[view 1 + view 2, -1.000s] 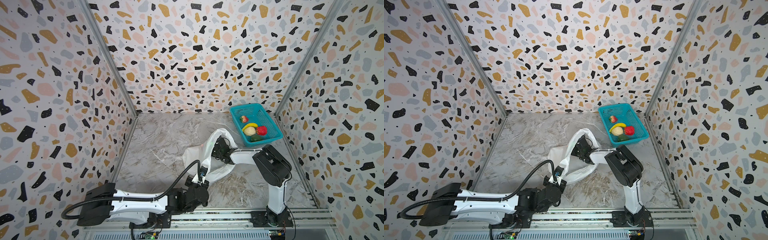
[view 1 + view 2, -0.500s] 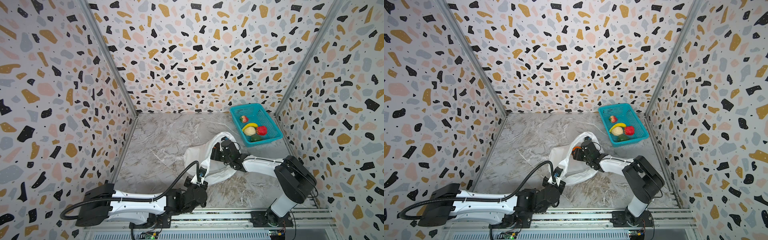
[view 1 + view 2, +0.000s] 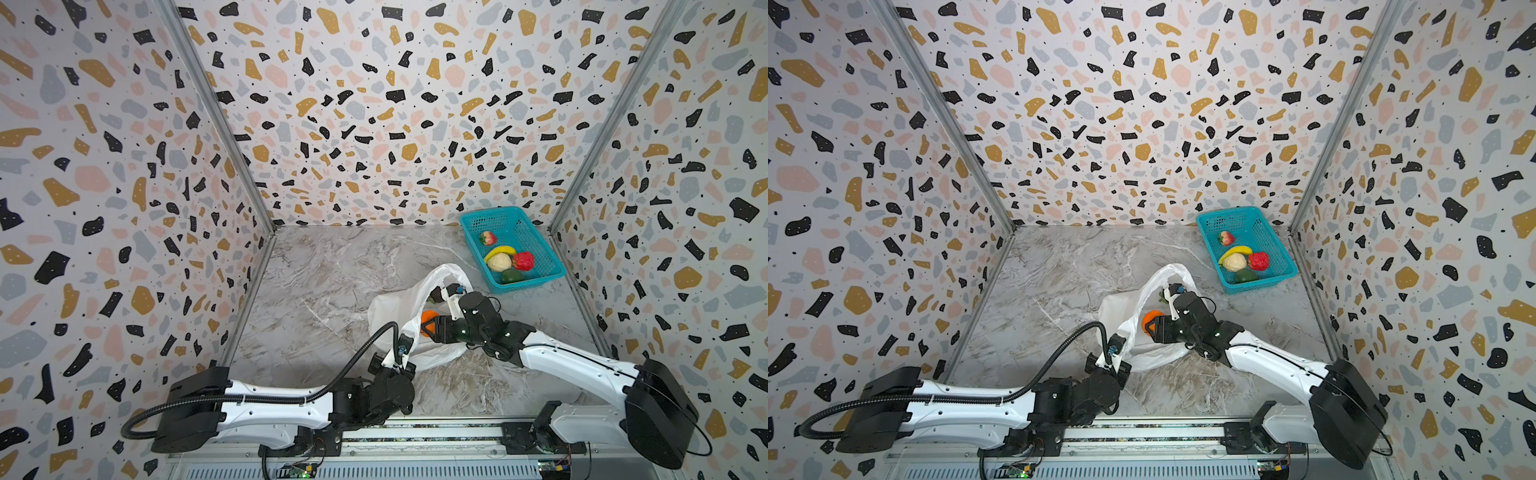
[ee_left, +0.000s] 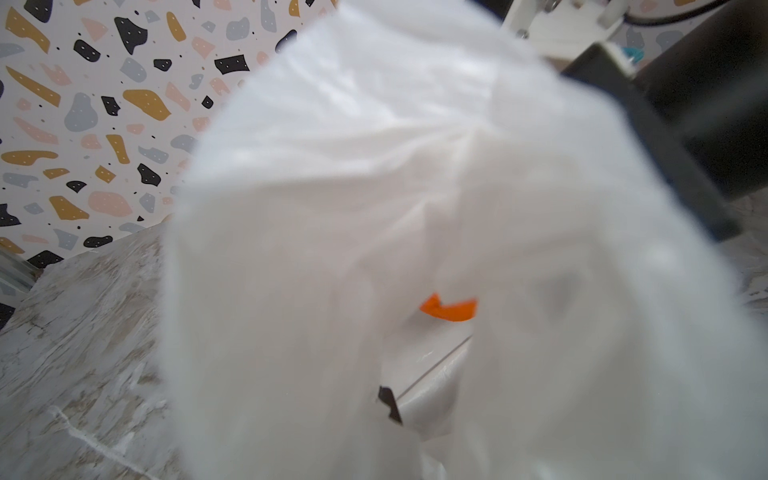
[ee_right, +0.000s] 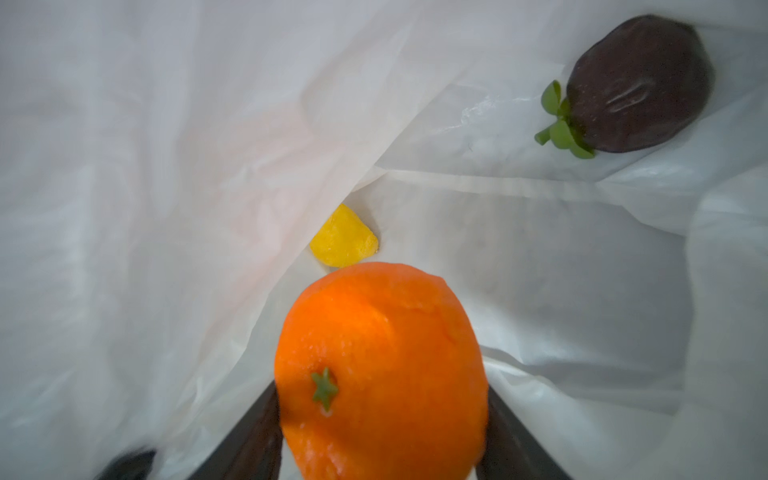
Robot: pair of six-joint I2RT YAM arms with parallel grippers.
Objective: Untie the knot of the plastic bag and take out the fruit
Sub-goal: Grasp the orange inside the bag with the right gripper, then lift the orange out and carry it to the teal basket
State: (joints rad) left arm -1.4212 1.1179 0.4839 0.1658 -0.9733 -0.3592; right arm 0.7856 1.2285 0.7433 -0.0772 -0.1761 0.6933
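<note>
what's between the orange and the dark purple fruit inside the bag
Only bare crinkled plastic bag: the right wrist view shows nothing else between the orange and the dark purple fruit. The lemon sits aside.

White plastic bag point(image 3: 390, 307) crumpled, mouth open; orange point(image 5: 380, 370) inside (lemon point(image 5: 343, 237), dark purple fruit point(image 5: 640, 83) deeper).

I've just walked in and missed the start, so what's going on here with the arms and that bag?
The plastic bag lies open. The left gripper is shut on its edge, holding the mouth up, while the right gripper, reaching inside, is shut on an orange. A lemon and a dark fruit lie in the bag; five pieces sit in the teal basket.
</note>
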